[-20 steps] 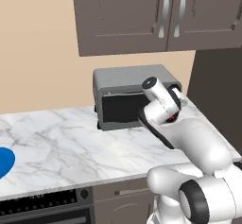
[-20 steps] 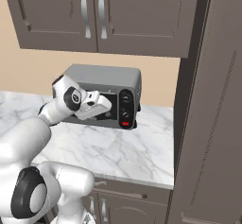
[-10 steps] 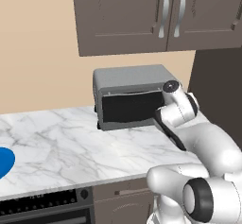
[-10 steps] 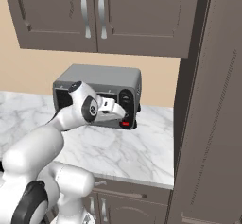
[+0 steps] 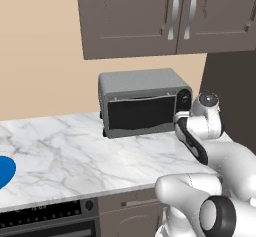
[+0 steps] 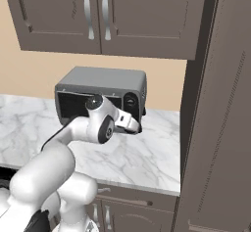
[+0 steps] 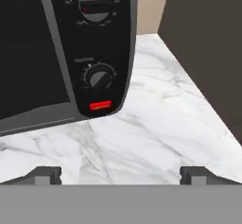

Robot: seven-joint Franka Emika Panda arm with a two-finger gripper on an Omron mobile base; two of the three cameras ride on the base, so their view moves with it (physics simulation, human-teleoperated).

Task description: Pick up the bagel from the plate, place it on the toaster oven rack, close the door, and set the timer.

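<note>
The gripper (image 7: 121,175) hung low in front of the toaster oven (image 5: 142,101), right at its control end, jaws spread wide with nothing between them, only marble counter (image 7: 160,124) beneath. Through the hand view the fingertips (image 7: 45,175) stood far apart at the bottom, and just ahead rose the black control panel (image 7: 101,43) with an upper knob (image 7: 95,3), a lower knob (image 7: 99,78) and a red light (image 7: 100,106) below them. The door (image 5: 142,113) was shut, its dark glass upright against the oven's front, so the rack and any bagel behind it could not be made out. Far off at the left edge of the left base view, the blue plate (image 5: 5,171) sat on the counter, well apart from the oven. Brown wall cabinets (image 6: 98,15) hung overhead.
</note>
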